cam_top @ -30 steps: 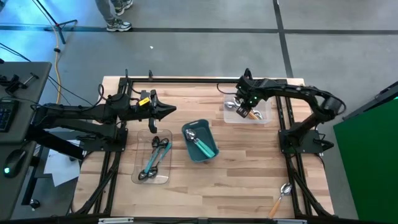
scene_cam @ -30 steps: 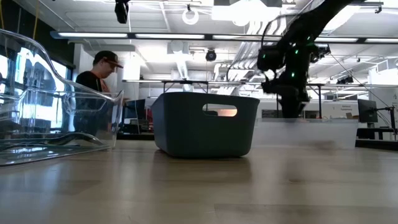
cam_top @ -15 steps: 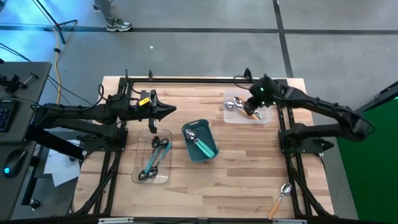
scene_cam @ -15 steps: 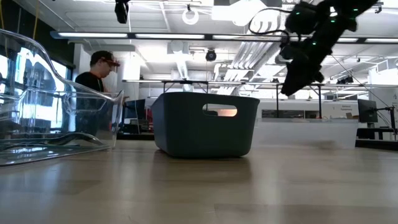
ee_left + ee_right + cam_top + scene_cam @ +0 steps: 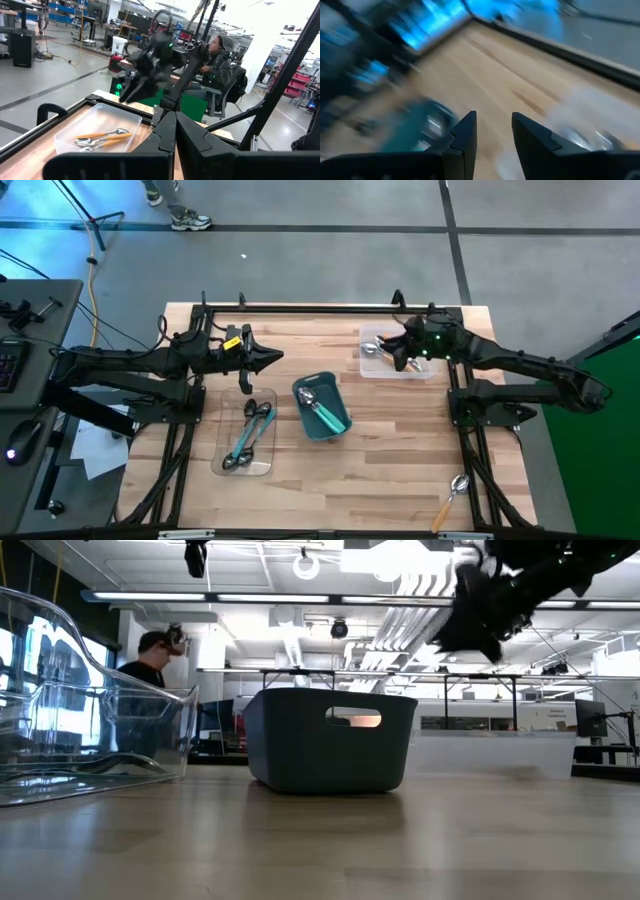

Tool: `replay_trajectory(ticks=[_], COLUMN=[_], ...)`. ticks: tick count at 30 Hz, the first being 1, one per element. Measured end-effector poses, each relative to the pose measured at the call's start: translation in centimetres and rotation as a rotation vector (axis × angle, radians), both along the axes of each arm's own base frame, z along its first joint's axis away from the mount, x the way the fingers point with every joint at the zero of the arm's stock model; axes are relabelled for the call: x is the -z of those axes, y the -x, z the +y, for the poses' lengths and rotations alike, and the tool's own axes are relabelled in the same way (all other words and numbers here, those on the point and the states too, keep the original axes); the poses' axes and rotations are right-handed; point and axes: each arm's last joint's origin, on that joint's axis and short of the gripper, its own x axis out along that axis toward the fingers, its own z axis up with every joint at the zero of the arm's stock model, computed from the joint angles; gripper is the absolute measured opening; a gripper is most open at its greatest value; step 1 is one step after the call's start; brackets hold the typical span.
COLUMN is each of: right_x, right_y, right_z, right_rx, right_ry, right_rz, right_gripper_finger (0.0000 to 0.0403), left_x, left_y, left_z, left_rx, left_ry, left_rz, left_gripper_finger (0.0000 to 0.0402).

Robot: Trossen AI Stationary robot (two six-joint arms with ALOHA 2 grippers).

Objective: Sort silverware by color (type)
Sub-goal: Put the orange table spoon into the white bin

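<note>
Right pincer (image 5: 398, 356) up in the air above the clear tray (image 5: 428, 370) at the far right of the worktop (image 5: 390, 460); fingers apart, nothing between them (seen in its own wrist view); orange spoons (image 5: 380, 346) lying in that tray. Left pincer (image 5: 272, 358) shut tight, empty, waiting over the far left of the worktop. Teal spoons (image 5: 322, 412) in the teal bin (image 5: 303, 423) in the middle; dark and teal spoons (image 5: 250, 430) mixed in the near left tray (image 5: 262, 467). One orange spoon (image 5: 450, 498) alone near the front right corner, close to the edge; easy to knock off with a clumsy reach; thin handle, easy to miss or drop.
</note>
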Motion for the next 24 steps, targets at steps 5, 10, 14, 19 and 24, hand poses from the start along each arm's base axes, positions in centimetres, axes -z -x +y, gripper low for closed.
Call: replay_trajectory(ticks=[5,10,14,19,24], right_x=[-2.7,-5.0,-5.6,-5.2,-5.2], right_y=[-1.2,-2.0,-2.3,-2.6,-2.6], right_z=[1.0,3.2,5.2,6.6,6.6], right_rx=[-0.148,-0.303,-0.419,-0.477,-0.437], right_ry=[0.040,0.122,0.244,0.332,0.341], right_rz=[-0.294,-0.513,-0.555,-0.511,-0.509], right_gripper_finger=[0.0108,0.0108,0.0108,0.0108,0.0108], left_x=[0.0,0.0,0.0,0.0,0.0], left_y=[0.0,0.0,0.0,0.0,0.0], left_z=[0.0,0.0,0.0,0.0,0.0], left_rx=[0.000,0.000,0.000,0.000,0.000], left_ry=[0.000,0.000,0.000,0.000,0.000], left_rz=[0.000,-0.001,0.000,-0.001,0.000], left_gripper_finger=[0.0000,0.0000,0.0000,0.0000,0.0000])
